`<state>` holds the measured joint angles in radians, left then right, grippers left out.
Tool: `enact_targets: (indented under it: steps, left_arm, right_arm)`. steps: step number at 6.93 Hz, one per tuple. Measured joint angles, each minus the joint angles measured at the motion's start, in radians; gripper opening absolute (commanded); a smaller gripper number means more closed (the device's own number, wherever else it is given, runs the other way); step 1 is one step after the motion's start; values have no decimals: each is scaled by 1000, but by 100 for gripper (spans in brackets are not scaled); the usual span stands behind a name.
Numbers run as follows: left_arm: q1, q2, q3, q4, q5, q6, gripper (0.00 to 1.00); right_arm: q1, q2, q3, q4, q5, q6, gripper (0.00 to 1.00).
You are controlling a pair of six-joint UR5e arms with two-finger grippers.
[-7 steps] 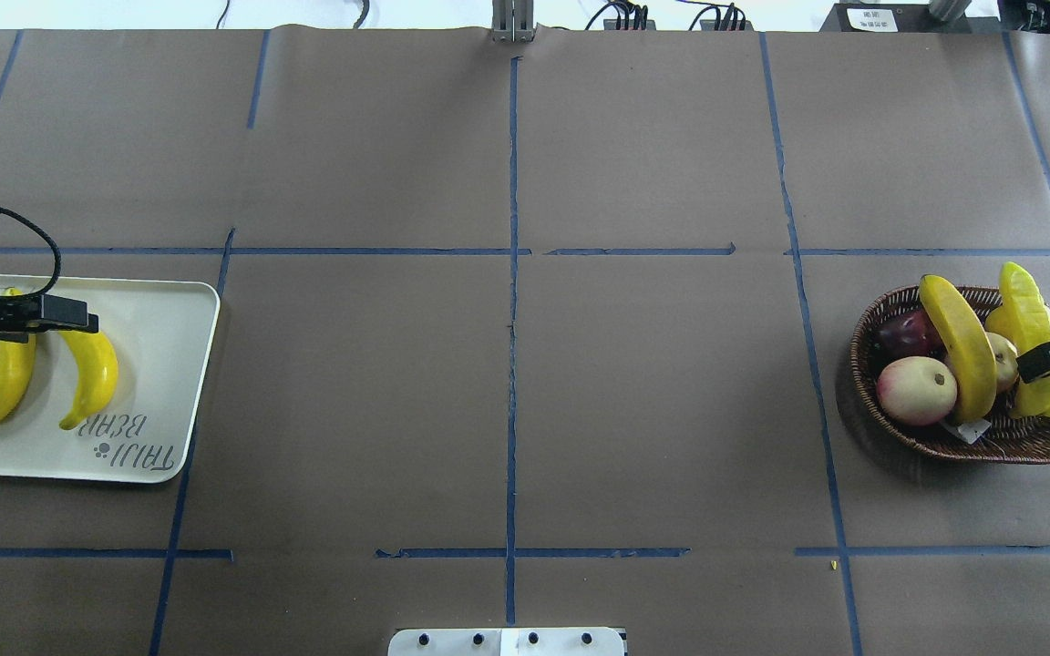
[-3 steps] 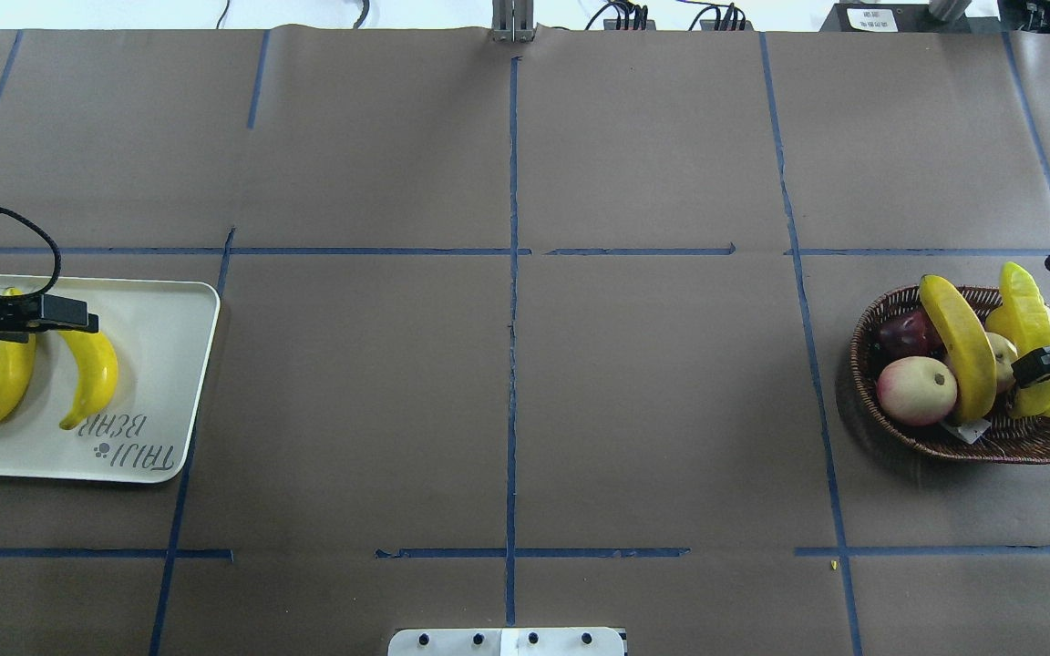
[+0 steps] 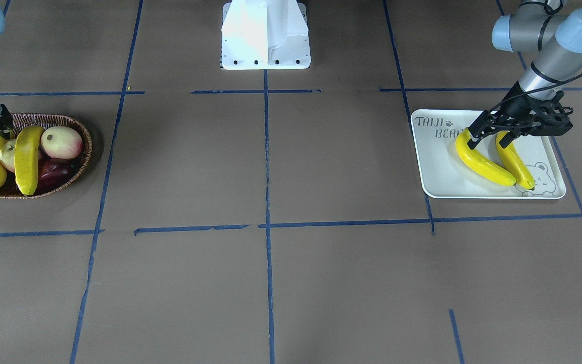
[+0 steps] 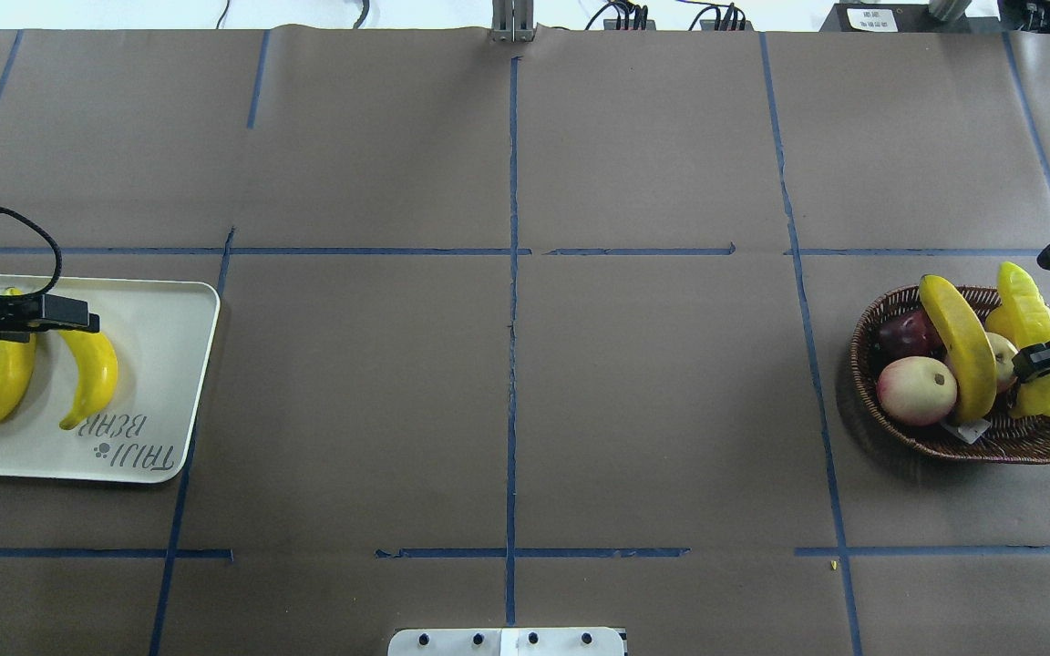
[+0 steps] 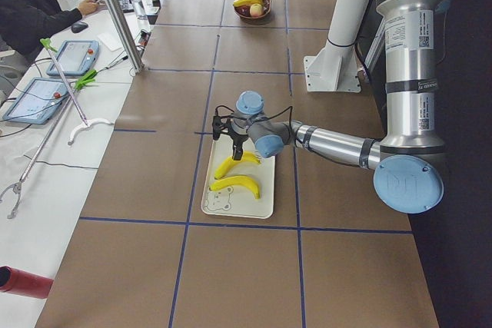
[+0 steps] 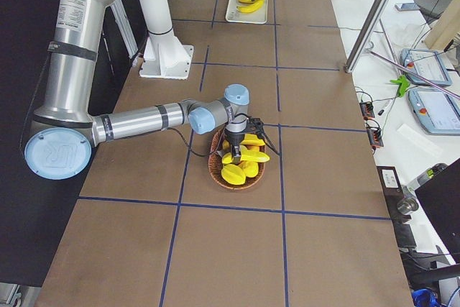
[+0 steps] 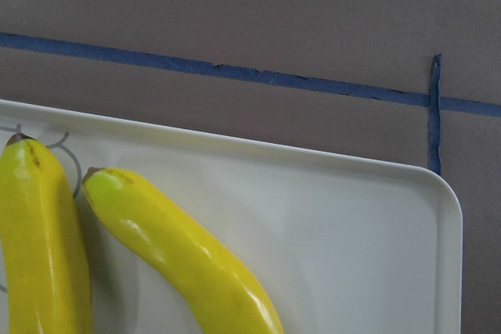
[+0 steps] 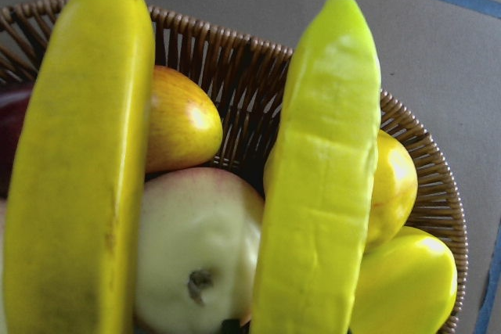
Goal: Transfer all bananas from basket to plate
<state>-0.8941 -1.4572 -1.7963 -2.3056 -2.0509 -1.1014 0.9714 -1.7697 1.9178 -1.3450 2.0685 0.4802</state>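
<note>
Plate [image 3: 437, 169] lettering "TAIJI BEAR" (bear outline [image 3: 543, 177])

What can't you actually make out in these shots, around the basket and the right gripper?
Right gripper: cut off by the overhead view's right edge and the front-facing view's left edge. Its wrist view shows no fingers, so whether the jaws are open is unclear.
Basket: one banana lies plainly on top. The ridged yellow-green fruit and the gripper hide what is beneath, so the remaining banana count is unclear.
</note>
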Motion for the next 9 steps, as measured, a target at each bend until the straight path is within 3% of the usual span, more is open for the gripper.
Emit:
enact_targets:
  steps: [3,6,8,9]
  left_arm:
    - [0,-2,0,0,-1,1,100]
    - [0,-4,-5,-1,-15,1,100]
    - [0,-7,-14,-1,-19,0,100]
    - [0,-12,-16,-3,-20,-1,100]
  right_arm:
    - [36,-14,47,3,44,-1,0]
    - [185,-98,210,-5,66,-48,1]
    - [249,-1,215,-1,219,-14,1]
    - [246,101,180,11,290,109,1]
